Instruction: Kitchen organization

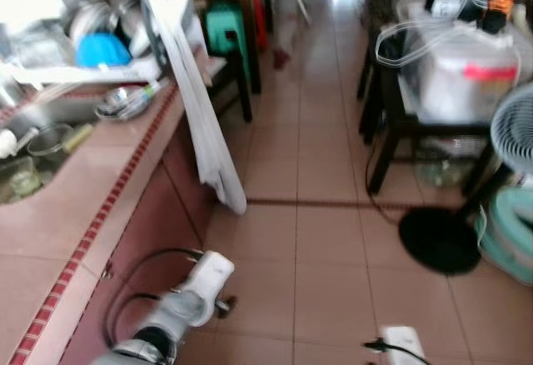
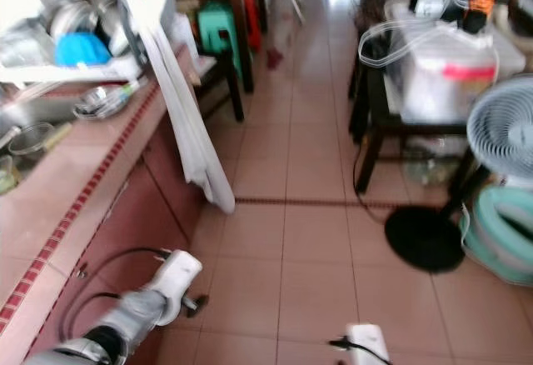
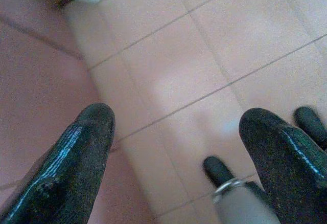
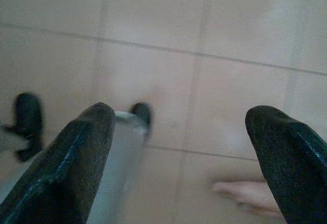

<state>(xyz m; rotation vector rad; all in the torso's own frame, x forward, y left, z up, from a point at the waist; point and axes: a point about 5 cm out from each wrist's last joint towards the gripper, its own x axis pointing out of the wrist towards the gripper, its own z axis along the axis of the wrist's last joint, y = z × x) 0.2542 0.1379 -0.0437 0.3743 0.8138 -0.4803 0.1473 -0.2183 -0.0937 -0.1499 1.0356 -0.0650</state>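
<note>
Beside the counter (image 1: 92, 215), both the left gripper (image 3: 173, 147) and right gripper (image 4: 179, 147) hang spread apart, empty; steady walking should suit any approach.

Both silver arms hang low. The left pincer (image 3: 176, 147) and the right pincer (image 4: 179, 152) each point downward, black fingers spread wide apart.

I'm looking at a home kitchen, tiled desk (image 1: 125, 173) with dish rack (image 1: 83, 27) of metal bowls, sink (image 1: 42, 115), hanging towel (image 1: 200, 107), tile floor (image 1: 316, 240), standing fan (image 1: 512, 132)
</note>
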